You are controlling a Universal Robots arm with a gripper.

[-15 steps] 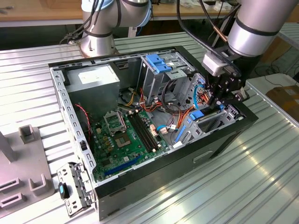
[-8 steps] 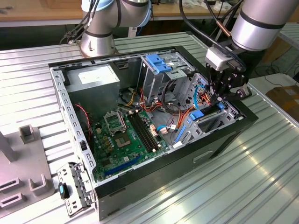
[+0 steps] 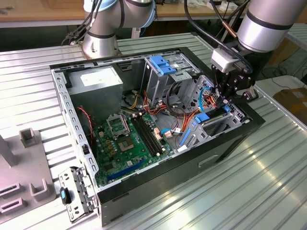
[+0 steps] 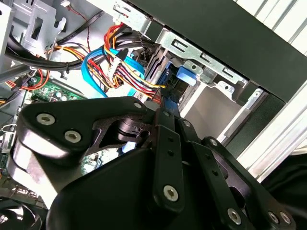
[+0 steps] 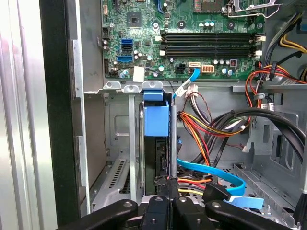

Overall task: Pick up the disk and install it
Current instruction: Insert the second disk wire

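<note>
Downward, gripper reaches into case.

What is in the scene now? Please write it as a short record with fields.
Place: open computer case on a ribbed metal table
Tool: lowered into the drive bay, at the exterior view's right
Disk: on edge in the bay slot, just ahead of the tool, its blue end toward the motherboard
Beside the disk: a bundle of cables

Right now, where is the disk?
The disk stands on edge in the case's drive bay, below the motherboard in the first wrist view, beside the gripper.
</note>
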